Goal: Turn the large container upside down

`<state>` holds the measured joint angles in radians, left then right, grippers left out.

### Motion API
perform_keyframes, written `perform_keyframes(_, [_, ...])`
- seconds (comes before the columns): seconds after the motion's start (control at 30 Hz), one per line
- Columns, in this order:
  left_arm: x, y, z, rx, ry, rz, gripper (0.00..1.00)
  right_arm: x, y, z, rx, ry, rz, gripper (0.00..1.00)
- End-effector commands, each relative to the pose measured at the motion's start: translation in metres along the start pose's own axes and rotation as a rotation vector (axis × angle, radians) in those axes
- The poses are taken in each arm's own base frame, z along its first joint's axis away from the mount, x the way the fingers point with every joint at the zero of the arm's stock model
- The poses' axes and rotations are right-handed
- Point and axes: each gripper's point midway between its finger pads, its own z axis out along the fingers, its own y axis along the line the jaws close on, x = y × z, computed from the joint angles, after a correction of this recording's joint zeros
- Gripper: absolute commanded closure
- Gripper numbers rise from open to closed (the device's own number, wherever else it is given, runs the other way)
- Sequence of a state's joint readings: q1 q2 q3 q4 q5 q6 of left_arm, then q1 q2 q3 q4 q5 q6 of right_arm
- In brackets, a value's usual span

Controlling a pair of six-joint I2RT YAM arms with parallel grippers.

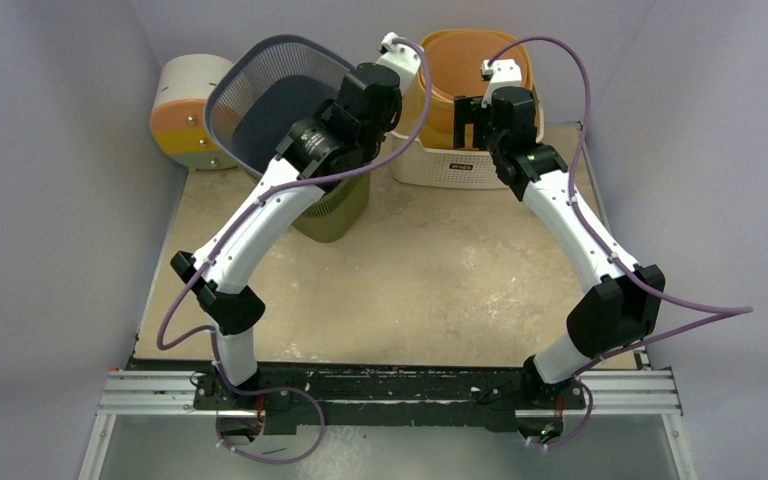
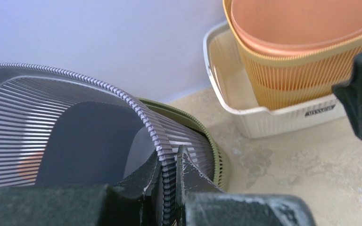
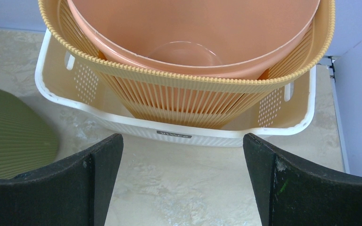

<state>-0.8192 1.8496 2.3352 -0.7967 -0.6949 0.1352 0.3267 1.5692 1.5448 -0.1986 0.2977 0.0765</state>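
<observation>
Grey bin (image 1: pixel 265 100) sat tilted at back left, mouth toward the top camera. It was either nested in or leaning on the green bin (image 1: pixel 335 215); couldn't tell which. Left fingers (image 2: pixel 168 160) were clenched on its ribbed rim, one inside and one outside. Right fingers (image 3: pixel 183 155) were spread wide, holding nothing, facing the white basket (image 3: pixel 179 131) with the yellow bin (image 3: pixel 188 80) in it.

Risks, my read:
- It was a single pinch on a thin slatted rim. As the bin rolls over, the weight hangs off one point, so the rim could twist out or slide along the ribs.
- If nested, the lift could drag the green bin up or tip it.
- A swing to the right would meet the right arm or the basket.

Room: back wall (image 1: pixel 360 20) was close behind. The left wall and a round tub (image 1: pixel 190 110) were just beside the bin. Open surface (image 1: pixel 440 270) lay in front, toward the bases, and looked the likeliest spot to flip and set down.
</observation>
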Motion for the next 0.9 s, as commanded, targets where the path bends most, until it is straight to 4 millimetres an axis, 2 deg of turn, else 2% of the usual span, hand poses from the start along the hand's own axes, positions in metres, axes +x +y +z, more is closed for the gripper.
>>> perform_keyframes(0.0, [-0.105, 0.096, -0.082, -0.244, -0.331, -0.139, 1.00, -0.016, -0.001, -0.009, -0.010, -0.036, 0.024, 0.01])
perform_keyframes(0.07, [-0.113, 0.102, -0.092, -0.275, -0.357, -0.144, 1.00, -0.016, 0.000, -0.010, -0.018, -0.037, 0.039, 0.01])
perform_keyframes(0.27, [-0.119, 0.110, -0.110, -0.350, -0.358, -0.096, 1.00, -0.027, -0.006, -0.014, 0.012, -0.063, 0.048, 0.01])
perform_keyframes(0.5, [-0.134, 0.112, -0.142, -0.353, -0.419, -0.114, 1.00, -0.056, -0.019, -0.018, 0.081, -0.132, 0.072, 0.00])
perform_keyframes(0.7, [-0.146, 0.095, -0.182, -0.295, -0.468, -0.102, 1.00, -0.093, -0.034, -0.029, 0.148, -0.252, 0.128, 0.00])
perform_keyframes(0.87, [-0.153, 0.073, -0.219, -0.258, -0.481, -0.011, 1.00, -0.106, -0.038, -0.032, 0.174, -0.293, 0.181, 0.00])
